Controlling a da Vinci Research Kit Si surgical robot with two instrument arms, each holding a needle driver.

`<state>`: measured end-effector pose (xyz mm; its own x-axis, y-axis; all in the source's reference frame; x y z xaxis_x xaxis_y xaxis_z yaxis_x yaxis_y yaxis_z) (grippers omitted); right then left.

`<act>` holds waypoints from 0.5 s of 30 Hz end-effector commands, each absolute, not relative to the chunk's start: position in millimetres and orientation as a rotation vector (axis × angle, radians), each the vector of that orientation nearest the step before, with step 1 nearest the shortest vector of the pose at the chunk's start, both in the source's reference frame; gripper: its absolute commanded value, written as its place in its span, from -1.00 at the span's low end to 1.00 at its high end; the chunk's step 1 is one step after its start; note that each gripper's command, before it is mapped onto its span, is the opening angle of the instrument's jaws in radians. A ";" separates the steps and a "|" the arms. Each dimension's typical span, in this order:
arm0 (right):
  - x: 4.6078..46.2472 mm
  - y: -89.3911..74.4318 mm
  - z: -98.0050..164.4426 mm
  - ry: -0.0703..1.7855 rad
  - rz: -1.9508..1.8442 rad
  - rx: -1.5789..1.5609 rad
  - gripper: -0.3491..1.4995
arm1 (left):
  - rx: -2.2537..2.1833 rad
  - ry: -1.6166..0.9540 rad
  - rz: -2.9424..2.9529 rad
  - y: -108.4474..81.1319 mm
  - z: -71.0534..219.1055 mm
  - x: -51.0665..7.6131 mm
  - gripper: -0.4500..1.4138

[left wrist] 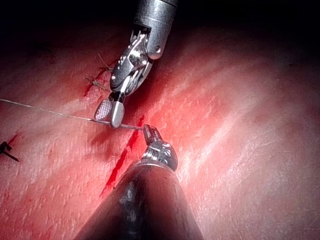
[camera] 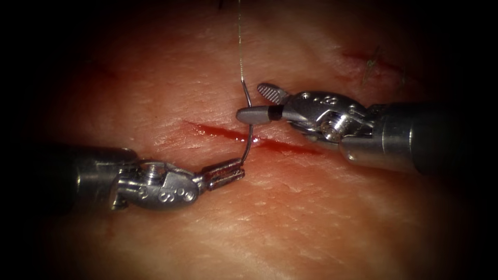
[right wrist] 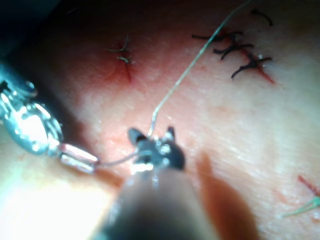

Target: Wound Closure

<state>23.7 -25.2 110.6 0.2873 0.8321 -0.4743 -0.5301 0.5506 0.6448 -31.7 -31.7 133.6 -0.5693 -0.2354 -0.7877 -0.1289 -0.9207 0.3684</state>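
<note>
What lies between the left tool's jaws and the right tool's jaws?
In the endoscope view, the curved needle runs across the cut. The left tool holds its one end; the right tool, jaws open, straddles it near the thread end.

No words can be read anywhere in these views, on metal or on flesh.
</note>
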 end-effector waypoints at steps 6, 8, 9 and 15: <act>25.3 -24.9 111.4 0.836 0.933 0.457 0.14 | 1.402 -0.624 -2.636 -32.1 134.1 -32.3 -1.00; 25.3 -25.1 111.5 0.821 0.924 0.472 0.12 | 1.397 -0.628 -2.632 -32.2 134.0 -32.4 -1.00; 25.3 -25.1 111.5 0.816 0.925 0.478 0.12 | 1.393 -0.631 -2.628 -32.2 134.0 -32.4 -1.00; 25.4 -25.1 111.4 0.813 0.921 0.485 0.09 | 1.379 -0.643 -2.616 -32.3 134.0 -32.6 -1.00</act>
<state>24.7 -25.1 111.0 0.3489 0.8471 -0.4008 -0.5081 0.5304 0.6787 -32.1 -31.9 133.4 -0.5802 -0.2943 -0.7594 -0.0952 -0.9015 0.4221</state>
